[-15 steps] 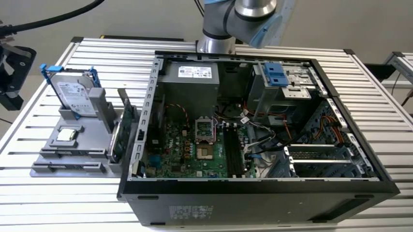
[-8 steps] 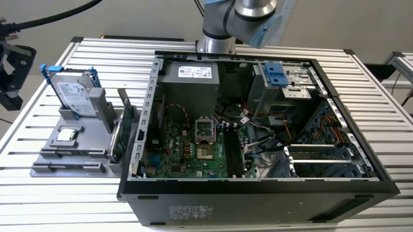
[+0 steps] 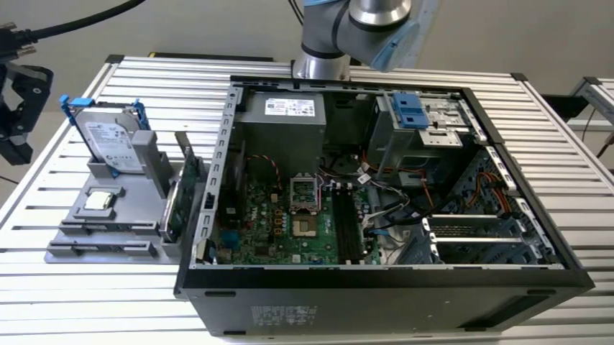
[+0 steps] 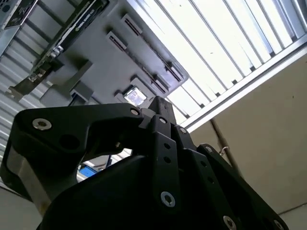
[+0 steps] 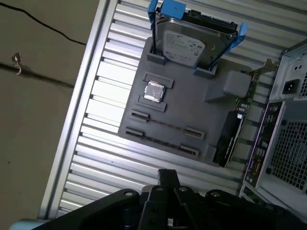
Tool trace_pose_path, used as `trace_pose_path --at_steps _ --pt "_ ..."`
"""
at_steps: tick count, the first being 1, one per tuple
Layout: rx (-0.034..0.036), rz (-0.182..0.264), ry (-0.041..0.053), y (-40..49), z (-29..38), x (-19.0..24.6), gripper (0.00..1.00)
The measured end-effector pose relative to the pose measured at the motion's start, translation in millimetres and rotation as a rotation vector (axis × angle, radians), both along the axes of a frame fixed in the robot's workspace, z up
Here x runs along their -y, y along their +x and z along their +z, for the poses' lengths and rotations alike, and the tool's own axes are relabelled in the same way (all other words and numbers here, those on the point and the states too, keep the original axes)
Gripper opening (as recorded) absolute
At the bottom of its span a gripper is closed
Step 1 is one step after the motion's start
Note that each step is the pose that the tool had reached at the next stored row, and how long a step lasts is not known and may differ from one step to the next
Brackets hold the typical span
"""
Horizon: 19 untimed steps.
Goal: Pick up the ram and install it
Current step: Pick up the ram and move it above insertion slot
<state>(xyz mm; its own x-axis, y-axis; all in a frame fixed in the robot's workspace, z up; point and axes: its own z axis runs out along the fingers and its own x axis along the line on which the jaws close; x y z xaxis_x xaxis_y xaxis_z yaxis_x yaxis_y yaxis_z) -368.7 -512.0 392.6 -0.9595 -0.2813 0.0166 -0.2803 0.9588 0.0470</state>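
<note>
step in hand, as judged: approach to the pick; nothing grasped, nothing installed. the gripper (image 5: 168, 176) is clenched on nothing, its tips meeting in both wrist views. it hangs over the table (image 3: 125, 79) slats near the edge on the exterior view's left, short of the grey fixture (image 5: 192, 110) and apart from it. the ram (image 3: 101, 249) reads as the thin dark strip on edge between end clips, in the fixture's row nearest the table edge closest to the exterior camera. a second clip row lies just beside it, and which row holds the stick is not certain. the same fixture carries a hard drive (image 5: 184, 43) in a blue frame, a cpu chip (image 5: 154, 91) and a green expansion card (image 3: 187, 183). the open pc case (image 3: 384, 302) takes the table's middle; the dark memory slots (image 3: 350, 226) on its board look unfilled. judgement: a pick calls for an opened gripper, aligned across the strip's thin edge and lowered straight between the clips, clear of the card. writing: white labels on the hard drive, the power supply (image 3: 287, 126) and the case's near wall, print too small to read.
</note>
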Motion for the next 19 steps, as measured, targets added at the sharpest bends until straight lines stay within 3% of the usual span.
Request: trace_pose_path --at_steps 19 --pt "0.0000 0.210 -0.0037 -0.4 0.0 0.0 0.00"
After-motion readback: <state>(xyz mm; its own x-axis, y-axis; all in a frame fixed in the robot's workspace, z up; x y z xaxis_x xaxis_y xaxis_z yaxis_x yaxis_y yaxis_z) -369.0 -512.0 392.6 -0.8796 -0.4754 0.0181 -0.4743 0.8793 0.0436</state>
